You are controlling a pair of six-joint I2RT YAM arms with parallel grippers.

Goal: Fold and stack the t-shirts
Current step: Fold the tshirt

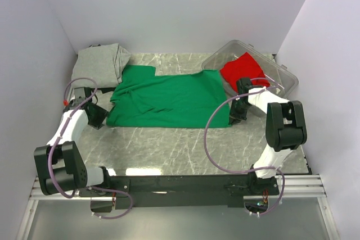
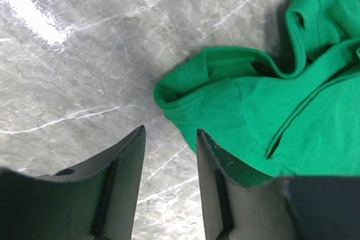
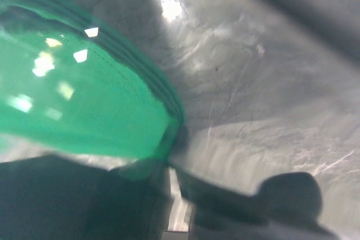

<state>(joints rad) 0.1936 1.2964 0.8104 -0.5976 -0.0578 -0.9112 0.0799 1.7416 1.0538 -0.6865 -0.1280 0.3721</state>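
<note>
A bright green t-shirt (image 1: pixel 169 98) lies spread across the middle of the table. My left gripper (image 1: pixel 100 115) is low at its front left corner. In the left wrist view the left gripper (image 2: pixel 170 129) is open with bare table in the gap, and its right finger (image 2: pixel 225 184) lies over the hem of the green cloth (image 2: pixel 270 116). My right gripper (image 1: pixel 235 115) is at the shirt's front right corner. In the blurred right wrist view its jaws (image 3: pixel 171 164) are pinched together on the green hem (image 3: pixel 84 99). A grey t-shirt (image 1: pixel 101 63) lies folded at the back left. A red t-shirt (image 1: pixel 243 68) sits in the bin.
The clear plastic bin (image 1: pixel 281 74) stands at the back right, just behind my right arm. White walls close in the table on the left, back and right. Bare marble table top (image 1: pixel 180 147) shows in front of the green shirt.
</note>
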